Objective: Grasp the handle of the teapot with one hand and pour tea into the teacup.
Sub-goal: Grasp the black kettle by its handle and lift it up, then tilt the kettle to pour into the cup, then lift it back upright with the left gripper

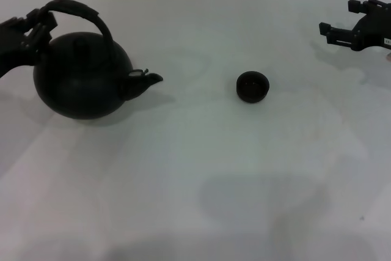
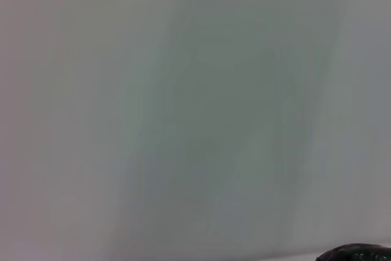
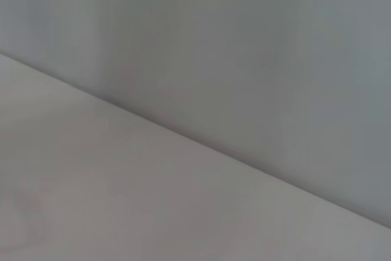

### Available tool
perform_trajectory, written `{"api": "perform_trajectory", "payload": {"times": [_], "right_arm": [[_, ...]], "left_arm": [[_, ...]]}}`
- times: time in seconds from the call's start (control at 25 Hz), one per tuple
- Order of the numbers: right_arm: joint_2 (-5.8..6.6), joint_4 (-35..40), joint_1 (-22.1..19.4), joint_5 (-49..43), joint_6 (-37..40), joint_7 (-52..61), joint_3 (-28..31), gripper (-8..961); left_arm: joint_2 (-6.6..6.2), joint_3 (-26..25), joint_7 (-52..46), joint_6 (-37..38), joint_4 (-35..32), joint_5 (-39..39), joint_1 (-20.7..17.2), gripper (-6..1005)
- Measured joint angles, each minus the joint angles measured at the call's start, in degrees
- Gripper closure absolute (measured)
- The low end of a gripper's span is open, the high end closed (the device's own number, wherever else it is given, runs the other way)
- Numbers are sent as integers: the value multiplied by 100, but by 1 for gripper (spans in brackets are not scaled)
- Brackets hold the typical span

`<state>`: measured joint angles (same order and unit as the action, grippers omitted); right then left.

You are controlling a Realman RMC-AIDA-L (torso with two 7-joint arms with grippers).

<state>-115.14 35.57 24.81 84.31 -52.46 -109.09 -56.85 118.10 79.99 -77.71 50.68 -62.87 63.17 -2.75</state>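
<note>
Reaching in from the robot's left side, the left gripper (image 1: 38,25) sits right at the near end of the handle (image 1: 76,9), where the arched band comes down toward the teapot (image 1: 82,77). From the head view its dark parts merge with the band, so I cannot tell whether the jaws are spread around it or already pinching it. The teapot is upright over the counter (image 1: 201,169), spout (image 1: 146,79) pointing toward the teacup (image 1: 252,86), which sits well apart from it, nearer the middle. No tea is visible anywhere.

The step in hand looks like lifting and carrying the teapot by its handle. To my eye the hold would be better on the thicker textured middle of the band than at its end, since a grip off to one side would let a heavy pot swing and tip the spout early. The pot needs carrying across with the spout kept level, then tilting slowly so the stream lands in such a small cup.

The right gripper (image 1: 357,29) hangs idle at the far right edge, jaws apparently spread, well away from the cup.

The counter is plain, pale and smooth, with soft shadows and nothing else on it that I can see. The wrist views show only blank pale surface and wall, plus a sliver of something dark at one edge of the left one
</note>
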Motion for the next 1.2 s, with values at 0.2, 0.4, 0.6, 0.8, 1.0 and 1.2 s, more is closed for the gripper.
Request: {"api": "perform_trajectory", "payload": {"times": [0.2,0.4,0.6,0.8,1.0,1.2], "right_arm": [[0,-10,1,118,-11,-14,-18,90],[-6,-10,1,161,-32,-22,-29,90],[-9,-61,3,350,-64,-164,-29,90],[-9,-86,5,454,-81,-224,-27,90],[-8,-86,-5,592,-95,-226,-31,90],[-8,-86,-8,709,-148,-227,-37,90]], "left_arm": [[53,-153,-256,-82,-282,699,237,782],[49,-335,-459,-99,-300,1136,587,785],[61,-470,-785,-143,-315,1702,939,787],[87,-440,-1172,-375,-293,2415,1397,789],[88,-324,-1526,-617,-152,2861,1887,791],[68,-338,-2007,-694,21,3260,2382,793]]}}
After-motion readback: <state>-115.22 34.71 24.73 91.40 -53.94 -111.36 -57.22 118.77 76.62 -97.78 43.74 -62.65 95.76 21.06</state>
